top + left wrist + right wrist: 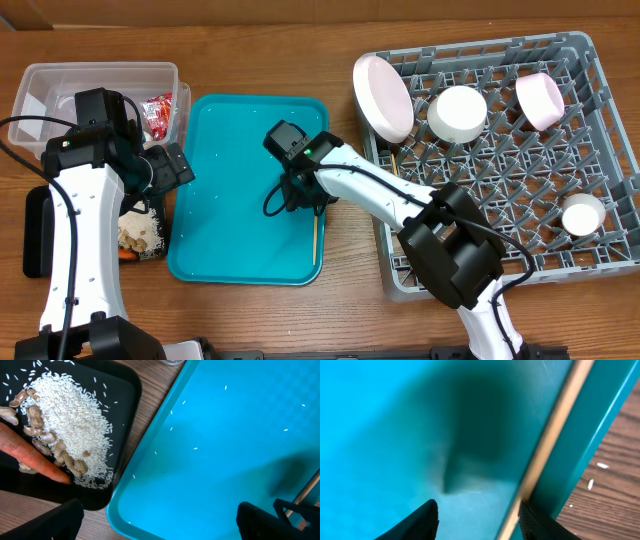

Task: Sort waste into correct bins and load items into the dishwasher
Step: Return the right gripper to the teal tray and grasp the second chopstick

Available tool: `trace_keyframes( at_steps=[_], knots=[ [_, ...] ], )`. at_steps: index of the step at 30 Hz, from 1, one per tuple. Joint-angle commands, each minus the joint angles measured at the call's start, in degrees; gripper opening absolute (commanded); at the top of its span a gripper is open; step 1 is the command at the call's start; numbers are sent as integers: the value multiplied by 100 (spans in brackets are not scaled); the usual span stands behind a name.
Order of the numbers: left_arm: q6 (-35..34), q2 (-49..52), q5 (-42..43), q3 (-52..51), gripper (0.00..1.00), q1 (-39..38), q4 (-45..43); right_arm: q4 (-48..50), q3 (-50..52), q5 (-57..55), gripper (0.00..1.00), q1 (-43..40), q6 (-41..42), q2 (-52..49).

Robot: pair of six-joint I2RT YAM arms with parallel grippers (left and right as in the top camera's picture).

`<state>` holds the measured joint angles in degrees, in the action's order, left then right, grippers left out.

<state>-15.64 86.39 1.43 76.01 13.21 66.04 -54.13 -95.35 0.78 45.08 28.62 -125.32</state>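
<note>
One wooden chopstick (pixel 316 240) lies on the teal tray (pixel 230 150) along its right rim. My right gripper (pixel 305 195) is low over it and open. In the right wrist view the chopstick (pixel 555 425) runs between the fingers (pixel 477 510), against the right one. My left gripper (pixel 170 168) is open and empty over the gap between the black tray (pixel 35 235) and the teal tray. The black tray (pixel 127 390) holds rice (pixel 75 425), nut bits and a carrot (pixel 30 455). The clear tub (pixel 60 75) holds the red wrapper (pixel 158 112).
The grey dish rack (pixel 500 170) on the right holds a pink plate (pixel 383 95), a white bowl (pixel 457 112), a pink bowl (pixel 540 100) and a small white cup (pixel 582 215). Stray rice grains dot the teal tray (pixel 225 425) and the wooden table.
</note>
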Motion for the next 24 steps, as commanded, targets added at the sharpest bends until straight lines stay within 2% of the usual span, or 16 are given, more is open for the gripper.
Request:
trace_keyframes(
  at_steps=[1, 8, 12, 17, 24],
  knots=[
    [87, 48, -39, 22, 100, -11, -9, 31, 210, -186, 55, -9, 168, 101],
    [87, 48, -39, 22, 100, -11, -7, 55, 240, -219, 53, -9, 168, 101],
    [87, 48, -39, 22, 100, -11, -7, 17, 240, -179, 37, 22, 212, 101],
    [85, 48, -39, 22, 100, -11, -9, -17, 243, -177, 35, 116, 212, 7],
    [87, 48, -39, 22, 100, -11, -7, -55, 240, 72, 13, 136, 319, -188]
  ],
)
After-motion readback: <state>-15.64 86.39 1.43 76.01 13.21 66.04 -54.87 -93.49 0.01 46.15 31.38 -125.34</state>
